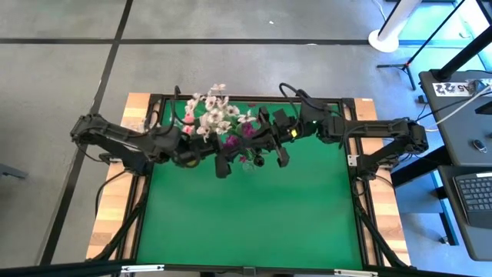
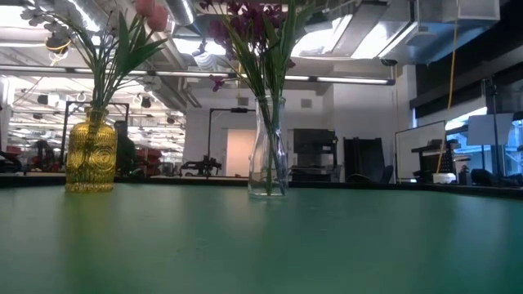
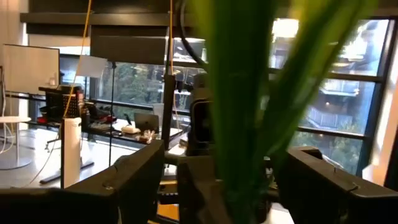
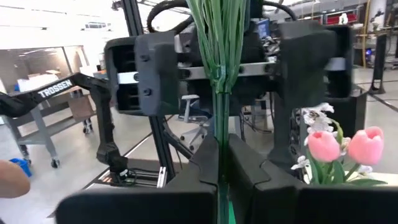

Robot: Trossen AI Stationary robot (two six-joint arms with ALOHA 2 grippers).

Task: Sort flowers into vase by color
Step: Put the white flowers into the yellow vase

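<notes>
A clear glass vase [image 2: 268, 147] stands mid-table on the green mat [image 1: 246, 215] and holds magenta flowers [image 1: 237, 140] on upright green stems [image 4: 219, 74]. My right gripper [image 4: 219, 158] is shut on the stems of another bunch above the vase. My left gripper [image 3: 224, 177] faces it from the other side, open, with a finger on either side of the same stems [image 3: 242, 124] and not seen touching them. In the high view both grippers meet over the vase, the left gripper [image 1: 223, 163] beside the right gripper [image 1: 267, 150]. Neither gripper shows in the low view. My right gripper pinches the bundle of green stems [image 4: 219, 124] between its two fingers, well below the flower heads. The fingers come at it about level and lie across the stems. The stems stand upright, and their lower ends hang above the glass vase [image 2: 268, 175].
A yellow glass vase [image 2: 91, 155] with white and pink flowers [image 1: 214, 114] stands to the left of the clear vase, close behind my left gripper. Pink tulip heads [image 4: 348, 146] show beside the stems. The near half of the mat [image 2: 261, 245] is bare.
</notes>
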